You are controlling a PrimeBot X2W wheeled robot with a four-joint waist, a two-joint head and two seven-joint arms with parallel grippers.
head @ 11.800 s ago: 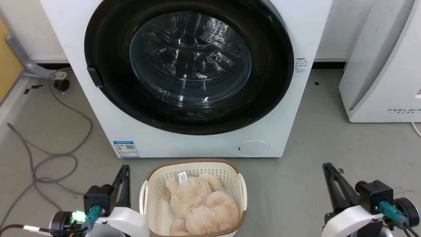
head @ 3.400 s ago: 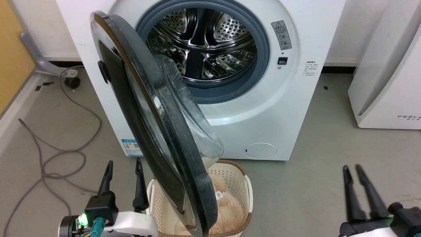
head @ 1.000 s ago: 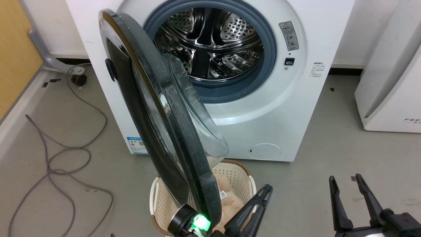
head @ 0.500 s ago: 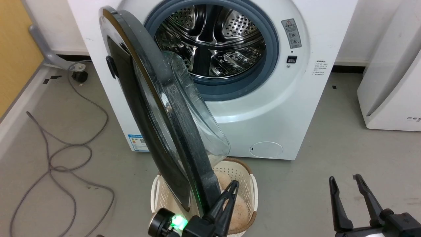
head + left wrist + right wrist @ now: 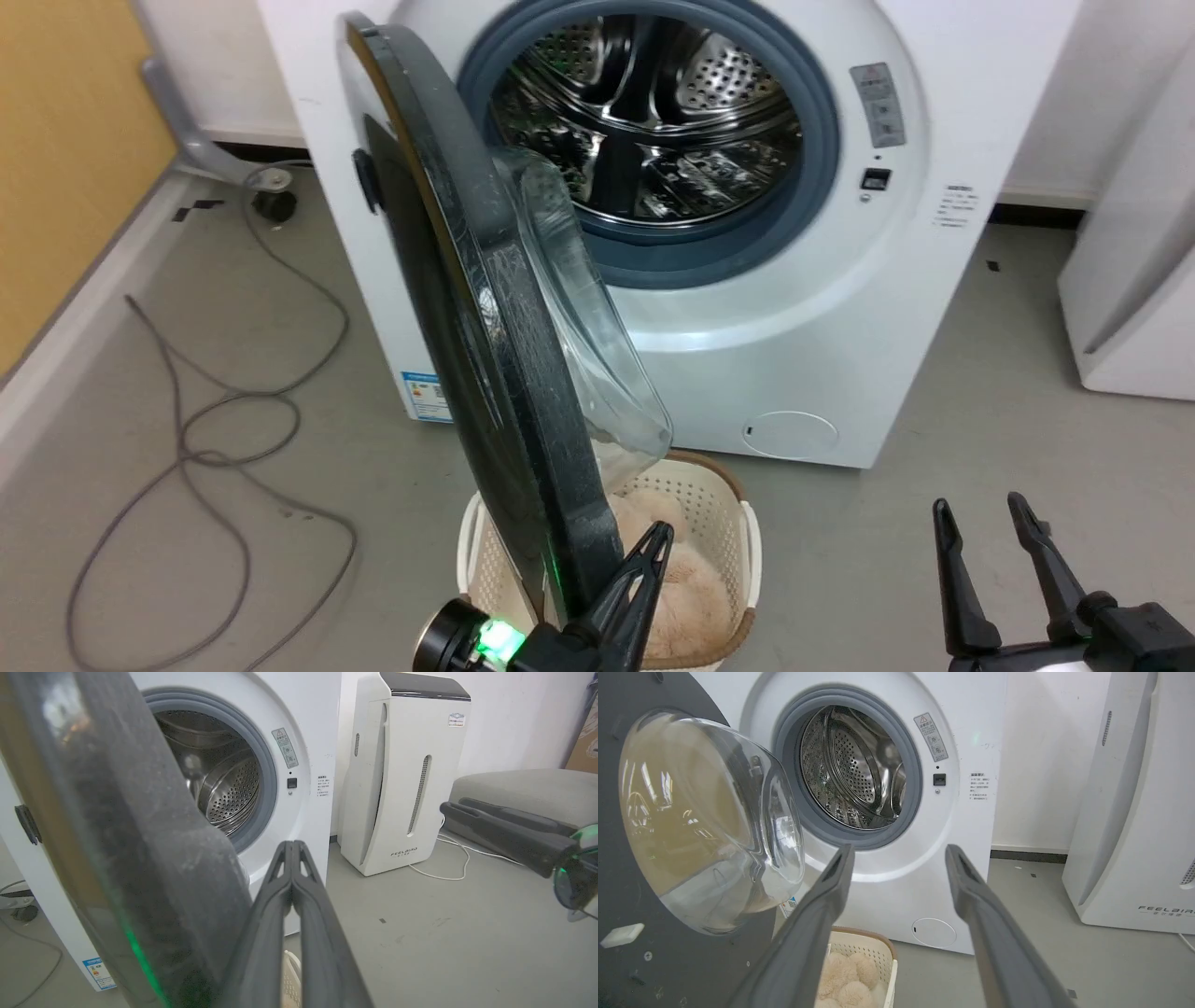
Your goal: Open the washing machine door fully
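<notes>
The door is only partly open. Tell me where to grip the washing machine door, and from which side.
On the washing machine door, probably the free rim edge farthest from the hinge: thick, bare, most leverage. Come from the inner-face side, below the glass bowl.

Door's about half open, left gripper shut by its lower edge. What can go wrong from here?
1. The shut left gripper is beside the glossy black-rimmed round washing machine door, not gripping it; pushing with slim fingers could slip off the rim.
2. The white perforated laundry basket sits right below that gripper; a low sweep may knock it.
</notes>
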